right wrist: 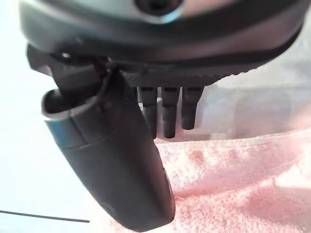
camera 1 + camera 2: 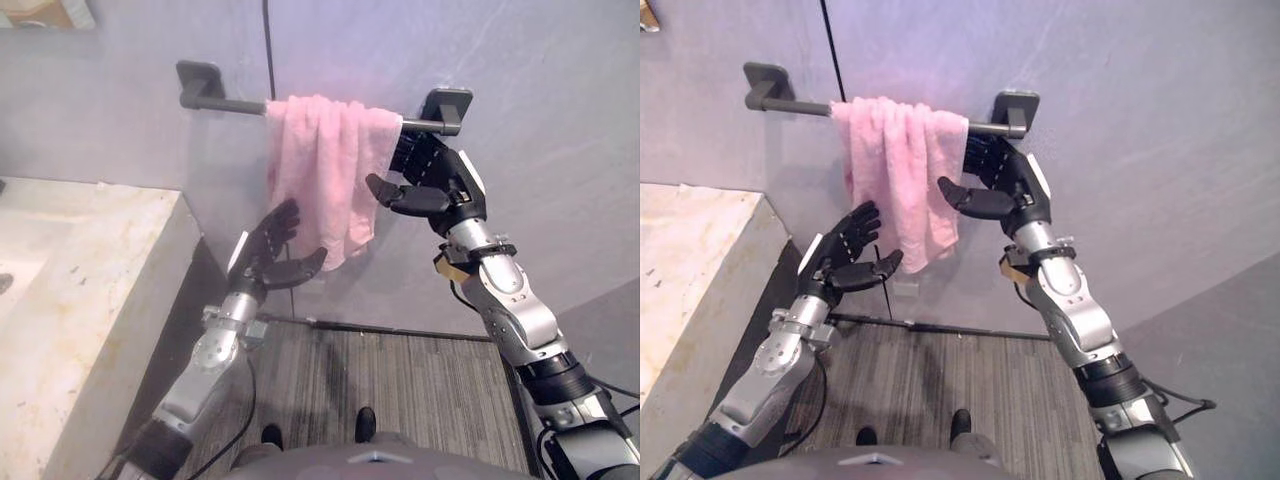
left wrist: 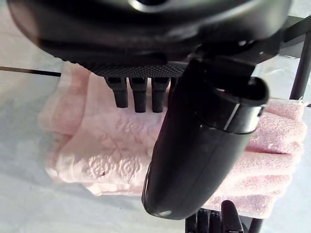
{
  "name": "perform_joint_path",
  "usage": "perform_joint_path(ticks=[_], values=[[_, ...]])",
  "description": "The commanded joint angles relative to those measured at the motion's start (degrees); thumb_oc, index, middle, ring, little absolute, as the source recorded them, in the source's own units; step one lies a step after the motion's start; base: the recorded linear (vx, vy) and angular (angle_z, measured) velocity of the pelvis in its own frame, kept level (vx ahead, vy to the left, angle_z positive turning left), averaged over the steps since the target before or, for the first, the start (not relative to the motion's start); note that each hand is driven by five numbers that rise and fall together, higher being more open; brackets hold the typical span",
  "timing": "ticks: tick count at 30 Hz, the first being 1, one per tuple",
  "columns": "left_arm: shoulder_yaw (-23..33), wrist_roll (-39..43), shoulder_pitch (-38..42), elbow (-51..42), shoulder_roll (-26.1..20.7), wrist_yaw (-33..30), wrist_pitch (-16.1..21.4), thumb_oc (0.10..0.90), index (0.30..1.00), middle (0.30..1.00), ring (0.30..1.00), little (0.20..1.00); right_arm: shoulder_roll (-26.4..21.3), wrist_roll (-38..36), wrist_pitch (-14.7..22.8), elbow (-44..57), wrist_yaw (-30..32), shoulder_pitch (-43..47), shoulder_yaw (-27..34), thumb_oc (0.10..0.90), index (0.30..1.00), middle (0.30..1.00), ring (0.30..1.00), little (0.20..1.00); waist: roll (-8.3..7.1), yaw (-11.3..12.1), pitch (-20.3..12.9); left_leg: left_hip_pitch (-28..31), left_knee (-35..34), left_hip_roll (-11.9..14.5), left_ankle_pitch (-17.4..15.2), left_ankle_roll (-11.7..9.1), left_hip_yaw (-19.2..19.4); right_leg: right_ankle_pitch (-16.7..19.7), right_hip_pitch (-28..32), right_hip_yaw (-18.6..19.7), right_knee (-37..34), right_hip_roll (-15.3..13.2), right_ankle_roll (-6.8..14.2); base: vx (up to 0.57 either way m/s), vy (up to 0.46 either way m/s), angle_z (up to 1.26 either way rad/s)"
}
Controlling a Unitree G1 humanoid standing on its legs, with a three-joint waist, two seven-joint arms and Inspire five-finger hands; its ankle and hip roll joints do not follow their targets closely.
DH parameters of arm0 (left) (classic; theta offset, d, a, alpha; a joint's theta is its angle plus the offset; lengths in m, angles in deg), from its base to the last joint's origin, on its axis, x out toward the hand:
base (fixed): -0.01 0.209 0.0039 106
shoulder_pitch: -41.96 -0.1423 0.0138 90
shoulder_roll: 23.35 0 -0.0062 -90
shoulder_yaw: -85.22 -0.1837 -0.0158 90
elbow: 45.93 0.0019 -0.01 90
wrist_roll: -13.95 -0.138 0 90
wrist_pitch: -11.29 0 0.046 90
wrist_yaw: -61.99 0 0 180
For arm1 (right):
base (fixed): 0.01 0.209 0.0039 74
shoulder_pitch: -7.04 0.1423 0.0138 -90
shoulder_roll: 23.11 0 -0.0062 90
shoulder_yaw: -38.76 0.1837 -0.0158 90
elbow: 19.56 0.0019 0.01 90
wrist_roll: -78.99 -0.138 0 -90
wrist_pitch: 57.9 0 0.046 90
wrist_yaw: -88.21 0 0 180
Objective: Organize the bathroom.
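Note:
A pink towel [image 2: 325,165] hangs bunched over a dark towel bar [image 2: 225,102] fixed to the grey wall. My right hand [image 2: 428,180] is raised at the towel's right edge, just under the bar's right bracket [image 2: 447,107], fingers straight and thumb pointing toward the cloth, holding nothing. My left hand [image 2: 272,245] is open to the left of the towel's lower part, a short gap away. In the left wrist view the towel [image 3: 112,150] lies past the straight fingers [image 3: 139,97]. The right wrist view has the towel [image 1: 243,184] just beyond the thumb [image 1: 116,165].
A pale stone counter [image 2: 70,290] fills the left side, its corner close to my left forearm. Dark striped flooring [image 2: 400,380] lies below the wall. A dark seam [image 2: 268,45] runs down the wall behind the bar.

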Motion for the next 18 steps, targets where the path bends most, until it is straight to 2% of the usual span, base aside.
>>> perform_joint_path(ticks=[1, 9, 13, 18], values=[[-2.7, -0.01, 5.33, -2.34, 0.44, -0.34, 6.99, 0.8, 0.9, 0.9, 0.9, 0.9, 0.09, 0.53, 6.62, -0.96, 1.27, 13.66, 3.13, 0.4, 0.3, 0.3, 0.3, 0.3, 0.32, 2.03, -3.72, 1.22, 0.1, -0.08, -3.0, 1.39, 2.9, -4.21, 4.38, -2.23, 0.52, -0.03, 4.66, 0.01, 0.028, 0.04], [-1.54, -1.55, 4.43, -2.79, 0.46, -2.21, 7.19, 0.8, 0.9, 0.9, 0.9, 0.9, -0.63, 2.56, 8.16, 0.55, 1.68, 9.16, 5.99, 0.4, 0.3, 0.3, 0.3, 0.3, 0.22, 1.57, -3.43, 1.25, 0.1, -0.38, -3.18, 1.78, 3.37, -3.98, 3.84, -2.03, 0.99, -0.47, 5.09, 0.01, 0.021, 0.01], [0.1, -3.24, 4.54, -2.78, 0.61, -6.12, 7.93, 0.8, 0.9, 0.9, 0.9, 0.9, -0.89, 3.07, 8.6, 1.67, 0.4, 5.95, 6.53, 0.4, 0.3, 0.3, 0.3, 0.3, 0.19, 1.04, -3.24, 1.45, 0.1, -0.52, -3.3, 2.01, 3.77, -3.96, 3.55, -1.59, 1.38, -0.57, 5.23, 0.0, 0.0, 0.0], [4.88, -3.39, 5.83, -3.58, 0.93, -12.48, 9.01, 0.8, 0.9, 0.9, 0.9, 0.9, -0.72, 3.12, 9.05, 1.92, -0.78, 2.66, 6.71, 0.4, 0.3, 0.3, 0.3, 0.3, 0.05, 0.99, -3.11, 1.59, 0.1, -0.76, -3.36, 2.18, 3.71, -3.85, 3.47, -1.49, 1.56, -0.7, 5.33, 0.01, 0.029, -0.04]])
